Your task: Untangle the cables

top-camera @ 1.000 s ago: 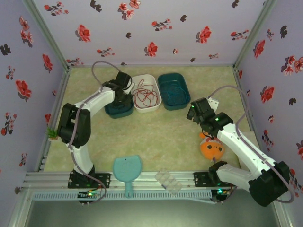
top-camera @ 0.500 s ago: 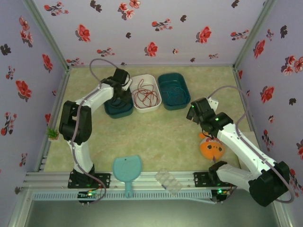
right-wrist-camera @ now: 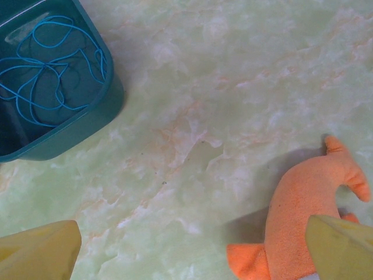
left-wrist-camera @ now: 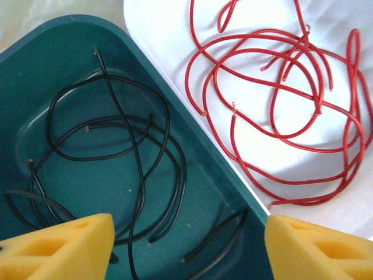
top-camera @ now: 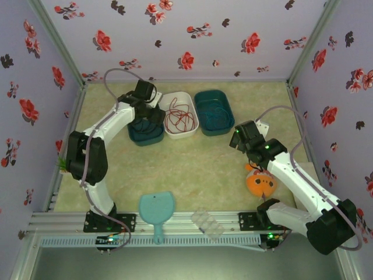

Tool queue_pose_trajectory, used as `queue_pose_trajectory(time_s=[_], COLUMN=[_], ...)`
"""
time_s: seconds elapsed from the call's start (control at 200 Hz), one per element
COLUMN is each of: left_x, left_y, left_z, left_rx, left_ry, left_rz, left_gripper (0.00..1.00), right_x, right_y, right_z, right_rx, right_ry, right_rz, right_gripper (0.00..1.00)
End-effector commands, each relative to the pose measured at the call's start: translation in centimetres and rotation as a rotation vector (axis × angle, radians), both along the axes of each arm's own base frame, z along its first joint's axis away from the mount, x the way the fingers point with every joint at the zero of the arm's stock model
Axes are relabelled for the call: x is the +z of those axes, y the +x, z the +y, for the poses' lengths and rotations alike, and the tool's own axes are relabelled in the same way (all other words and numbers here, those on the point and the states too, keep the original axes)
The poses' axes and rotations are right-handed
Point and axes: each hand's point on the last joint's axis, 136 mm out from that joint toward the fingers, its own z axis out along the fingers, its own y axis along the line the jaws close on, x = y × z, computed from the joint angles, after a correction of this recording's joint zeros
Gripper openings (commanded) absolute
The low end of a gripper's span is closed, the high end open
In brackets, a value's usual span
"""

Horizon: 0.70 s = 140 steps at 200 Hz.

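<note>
Three tubs stand in a row at the upper middle of the overhead view, each with cable in it and none crossing a rim; the left teal tub [top-camera: 145, 137] holds several black cables [left-wrist-camera: 134, 153], which lie in loose overlapping loops on the tub floor with their cut ends free. The white tub [top-camera: 182, 132] touches it on the right and holds several red cables [top-camera: 180, 116] in wide, crossing loops. The right teal tub [top-camera: 214, 129] holds the blue cable [right-wrist-camera: 46, 76], a small loose coil at the upper left of the right wrist view. The left gripper [left-wrist-camera: 186, 251] hangs over the left teal tub with its yellow fingers [left-wrist-camera: 64, 248] spread wide at the lower corners of its wrist view; nothing is pinched between them, and the black strands lie below. The right gripper [right-wrist-camera: 189, 251] hangs over bare table [right-wrist-camera: 221, 87] at the right of the overhead view, its fingers wide apart and holding nothing; an orange plush toy [right-wrist-camera: 303, 210] lies just by its right finger. A teal scoop [top-camera: 156, 209] and a clear tray [top-camera: 208, 223] lie at the lower middle of the overhead view.
</note>
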Motion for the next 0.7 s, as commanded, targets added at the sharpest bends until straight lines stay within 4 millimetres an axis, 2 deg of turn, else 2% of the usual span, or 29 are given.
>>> queue_pose_trajectory(time_s=[0.0, 0.17, 0.21, 0.31, 0.4, 0.505, 0.695], left_x=[3.6, 7.1, 8.0, 9.8, 10.9, 10.8, 8.7], left_y=[-0.9, -2.5, -2.9, -4.1, -5.0, -6.3, -8.7], left_z=[0.0, 1.0, 1.4, 3.4, 6.4, 10.5, 17.3], left_rx=[0.003, 0.041, 0.059, 0.125, 0.220, 0.352, 0.585], left_ry=[-0.057, -0.111, -0.125, -0.150, -0.141, -0.105, -0.118], left_rz=[-0.050, -0.146, -0.176, -0.251, -0.320, -0.386, -0.472], left_gripper=[0.76, 0.92, 0.99, 1.00, 1.00, 1.00, 1.00], right_x=[1.6, 2.3, 2.4, 3.0, 3.5, 3.9, 4.0], right_y=[0.2, 0.1, 0.1, 0.0, 0.0, 0.1, 0.6], right_z=[-1.0, -1.6, -1.7, -2.3, -3.1, -4.2, -5.8], right_rx=[-0.041, -0.051, -0.053, -0.058, -0.071, -0.086, -0.104], right_ry=[-0.011, -0.026, -0.034, -0.060, -0.095, -0.152, -0.267], right_rz=[-0.045, -0.073, -0.080, -0.105, -0.133, -0.167, -0.257], right_gripper=[0.99, 0.99, 0.99, 0.99, 0.99, 0.99, 0.99])
